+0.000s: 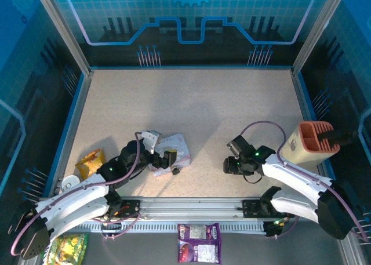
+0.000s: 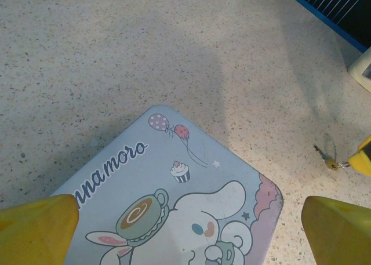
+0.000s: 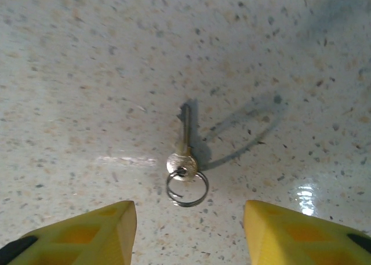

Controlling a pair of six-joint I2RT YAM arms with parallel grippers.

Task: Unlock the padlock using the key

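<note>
Small silvery key (image 3: 184, 138) on a wire ring (image 3: 186, 189), lying flat on the speckled desk (image 3: 69, 73)
It's just ahead of my right fingers (image 3: 107, 230), spread apart; my left fingers (image 2: 37, 227), also apart, hover over a pale blue tin (image 2: 116, 187) reading "nnamoro".

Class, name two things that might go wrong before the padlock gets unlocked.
The key lies flat on the table inside the open right gripper, so a pinch may skid it away. The left gripper is spread over the tin, not the padlock, and might grab the tin instead.

Left arm (image 1: 69, 201): white shell, black joints
Right arm (image 1: 298, 181): white shell, lilac cable (image 1: 264, 124)
Right gripper (image 3: 188, 218): 2 yellow fingers (image 3: 87, 233)
</note>
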